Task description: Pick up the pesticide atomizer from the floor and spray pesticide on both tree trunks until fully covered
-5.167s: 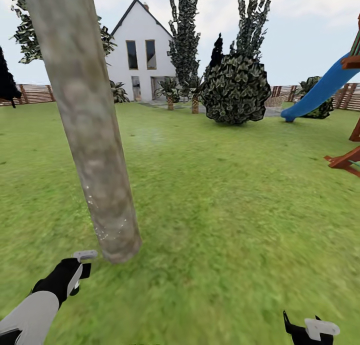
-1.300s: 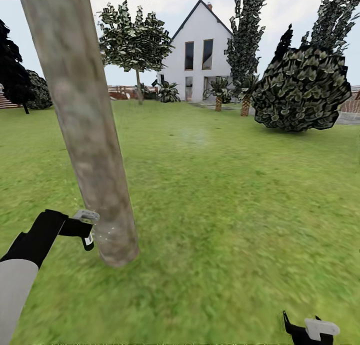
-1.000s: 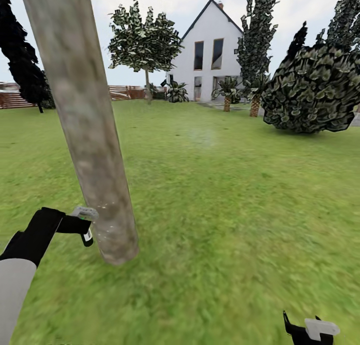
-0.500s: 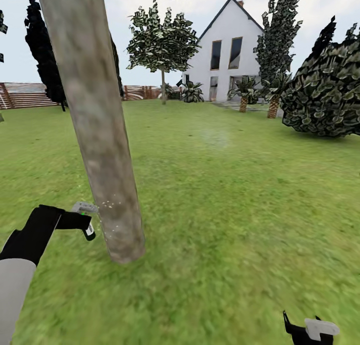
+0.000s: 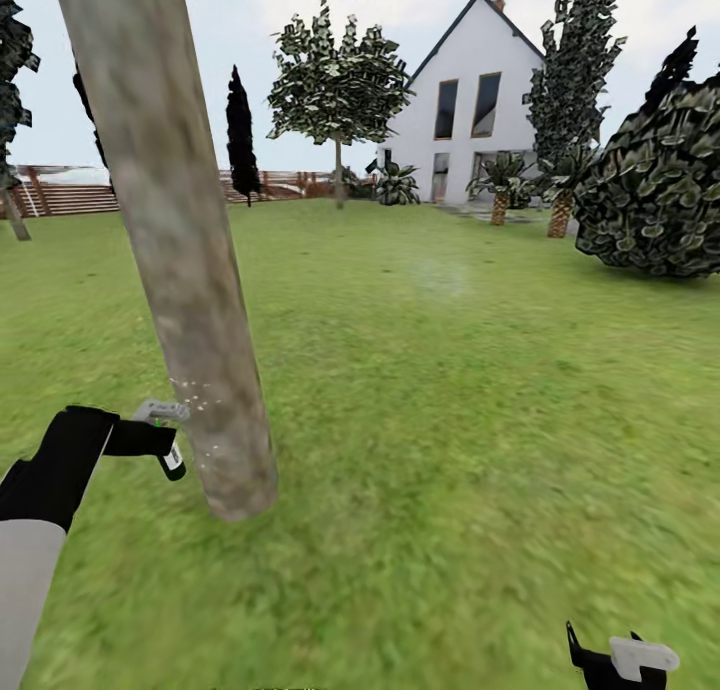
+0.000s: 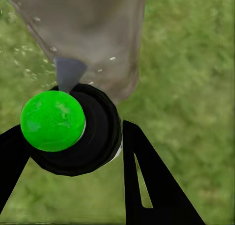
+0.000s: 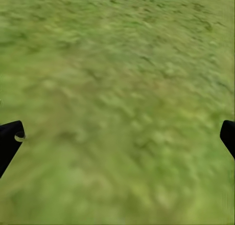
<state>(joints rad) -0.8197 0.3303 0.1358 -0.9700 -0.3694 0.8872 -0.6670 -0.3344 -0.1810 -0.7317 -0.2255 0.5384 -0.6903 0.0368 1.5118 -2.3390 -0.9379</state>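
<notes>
A thick mottled grey-beige tree trunk [image 5: 190,270] leans across the left of the head view and meets the grass at its base. My left gripper [image 5: 163,438] hangs just left of the trunk's lower part, shut on the pesticide atomizer [image 5: 170,457], a small black bottle with a grey nozzle. White droplets speckle the bark beside the nozzle. In the left wrist view the atomizer [image 6: 93,137] shows a bright green cap, its grey nozzle pointing at the tree trunk [image 6: 93,29]. My right gripper [image 5: 618,660] hangs low at the right, open [image 7: 117,137] over bare grass.
Green lawn [image 5: 480,400] stretches to a white house [image 5: 470,110] and a brown slat fence [image 5: 70,195]. A big round bush [image 5: 655,200] stands at the right. A thin-stemmed leafy tree [image 5: 338,80] and dark columnar trees stand far back. Another pale trunk [image 5: 14,218] shows at the left edge.
The whole view has swung left, so house and bush sit further right: the camera moved. My left gripper stays beside the trunk with the atomizer, a little higher; droplets sit slightly higher on the bark.
</notes>
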